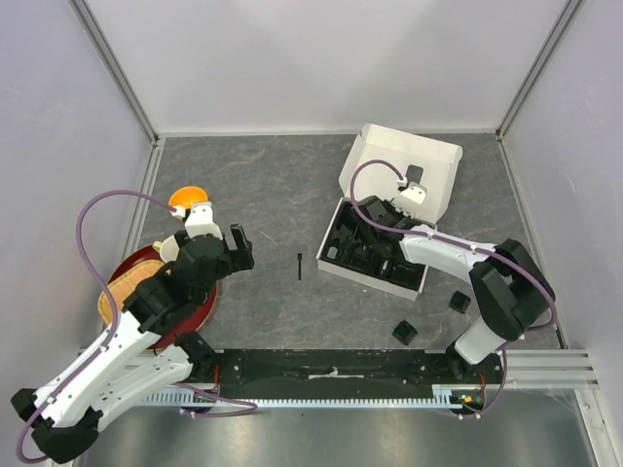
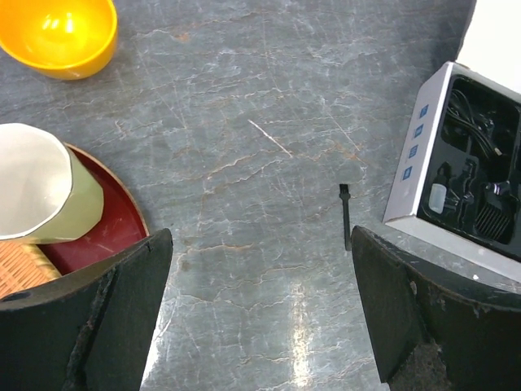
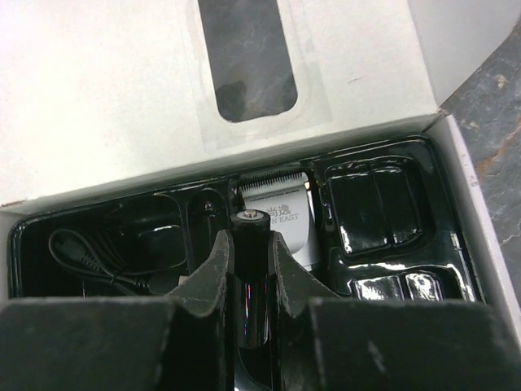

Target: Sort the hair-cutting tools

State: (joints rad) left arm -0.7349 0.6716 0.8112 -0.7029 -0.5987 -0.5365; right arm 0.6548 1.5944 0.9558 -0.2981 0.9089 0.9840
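Right end effector (image 3: pixel 248 244) is pinched narrow on a slim black rod-like piece, lengthwise over the box's black tray (image 3: pixel 374 204), likely to seat it, while left end effector (image 2: pixel 256 269) hangs wide open near the thin brush (image 2: pixel 345 216) on the surface (image 2: pixel 244 122).

The left arm (image 1: pixel 117 360) and right arm (image 1: pixel 443 251) wear white shells over chunky black joints. A purple cable (image 1: pixel 92 209) loops from each, off the left one at ten o'clock. The left gripper (image 2: pixel 260 244) has broad matte-black fingers (image 2: pixel 106 318), scuffed grey along their edges.
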